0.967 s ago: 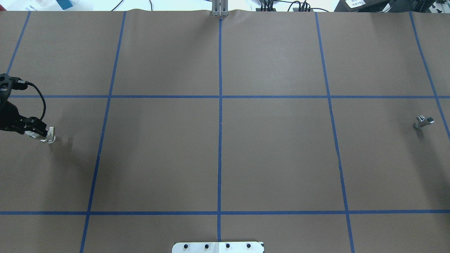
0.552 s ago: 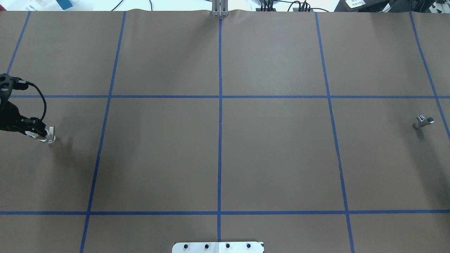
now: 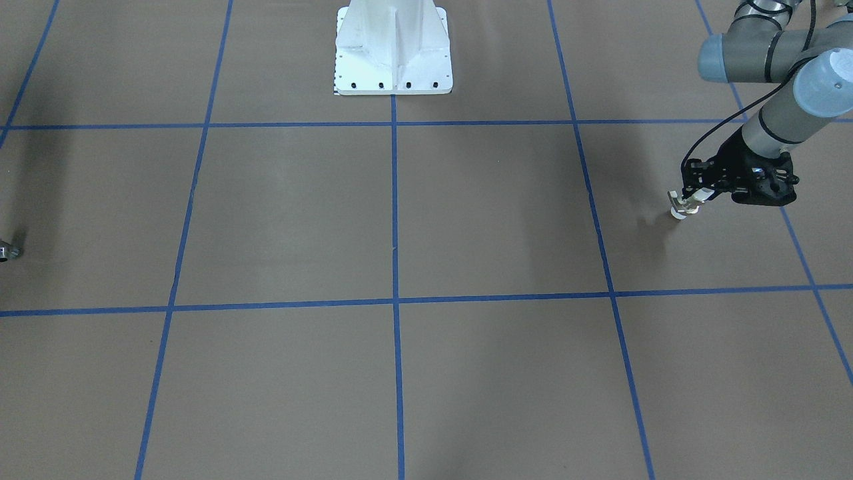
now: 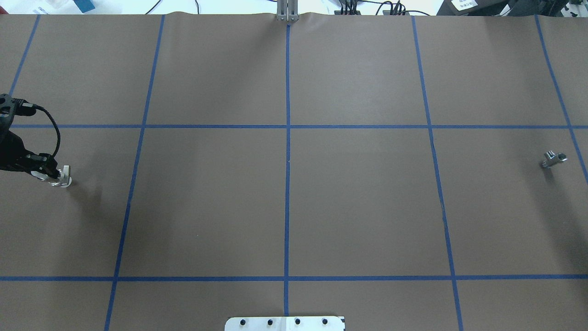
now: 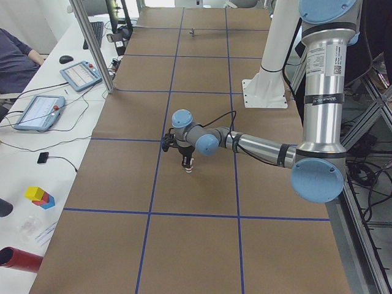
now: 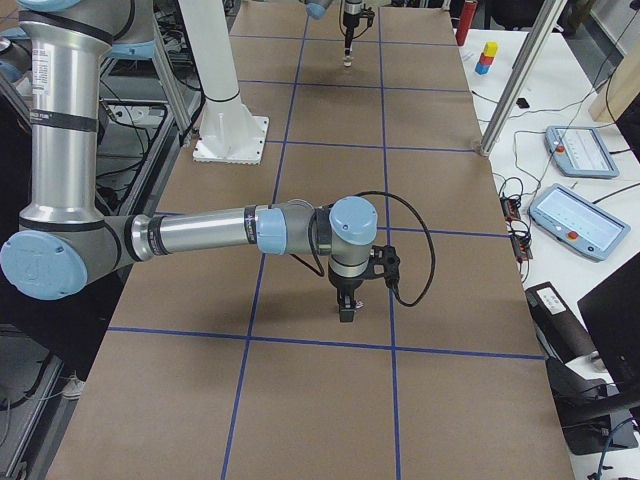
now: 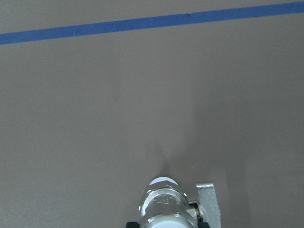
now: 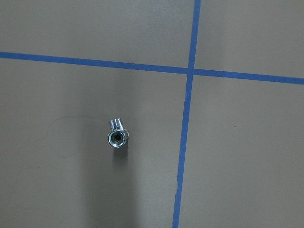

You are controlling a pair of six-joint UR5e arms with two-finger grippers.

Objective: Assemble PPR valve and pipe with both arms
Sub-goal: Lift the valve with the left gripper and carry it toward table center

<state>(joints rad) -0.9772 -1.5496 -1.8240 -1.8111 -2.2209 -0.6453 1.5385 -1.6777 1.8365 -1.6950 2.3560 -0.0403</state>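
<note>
**Held valve crept outward and up; pipe not yet touched**

Over the last second the left gripper [image 4: 56, 174], pinching the PPR valve [image 4: 64, 178], had slid a touch further out from the white pedestal [image 4: 285, 323] on its left side. The valve's shadow had moved further away from it. That suggested a small lift away from the table [image 4: 358, 207] rather than a drop. The pipe [image 4: 554, 159] had not stirred and lay alone, well out on the pedestal's right side. The two parts were therefore as far apart as before. By that reading the joining was all still ahead, with one part held and the other not yet picked up.

The left arm [image 5: 257, 146] reached out low and nearly level from beside the pedestal. Its wrist was bent down, and the valve hung with its white end toward the table and its handle off to one side. The right arm [image 6: 200, 232] stretched out level too, and the right gripper [image 6: 345, 312] pointed straight down, with the pipe lying below its wrist camera. Whether those fingers were spread or pressed together could not be told.
</note>
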